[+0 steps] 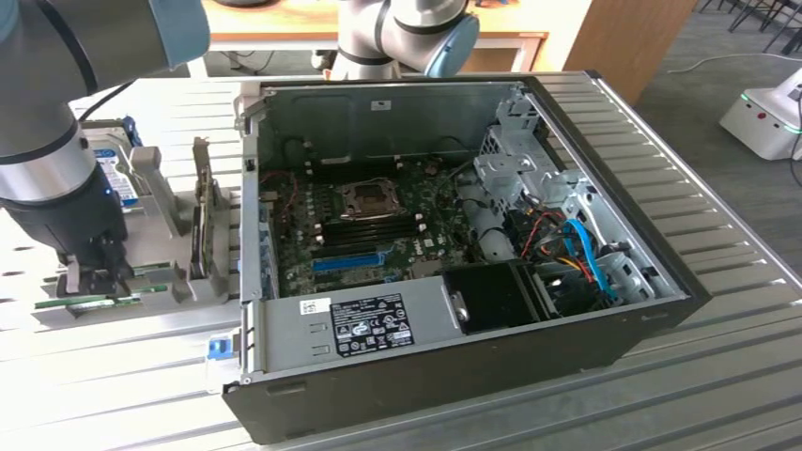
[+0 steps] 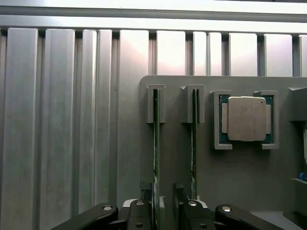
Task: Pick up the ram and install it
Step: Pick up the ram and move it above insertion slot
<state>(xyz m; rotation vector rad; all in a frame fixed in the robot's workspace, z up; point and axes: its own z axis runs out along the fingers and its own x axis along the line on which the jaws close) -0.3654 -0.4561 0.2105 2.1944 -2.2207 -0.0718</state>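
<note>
We see the jaws only partly open, straddling the ram (image 2: 156, 143). It stands on edge in a slot of a grey holder (image 2: 240, 191). The stick runs between the two fingertips (image 2: 180, 194), closer to one than to the other, and nothing is clamped on it.

Just outside the jaws a second stick (image 2: 193, 143) stands on edge in the neighbouring slot, parallel to the first. Farther out on the same holder a processor (image 2: 247, 119) lies flat in its own recess.

The holder rests on the table (image 2: 62, 120), a pale, ribbed metal surface with long grooves. Well apart from the jaws, toward the exterior view's right, an open computer case (image 1: 602, 357) sits on the table. Its motherboard (image 1: 376, 221) faces up and shows a blue slot (image 1: 345, 262).

Beyond the table we see a wooden desk (image 1: 269, 39) and grey carpet (image 1: 715, 66).

The arm (image 1: 51, 141) hangs straight down over the holder, wrist vertical, with the jaws pointing at the table. A further grey and blue joint (image 1: 401, 33) rises behind the case.
</note>
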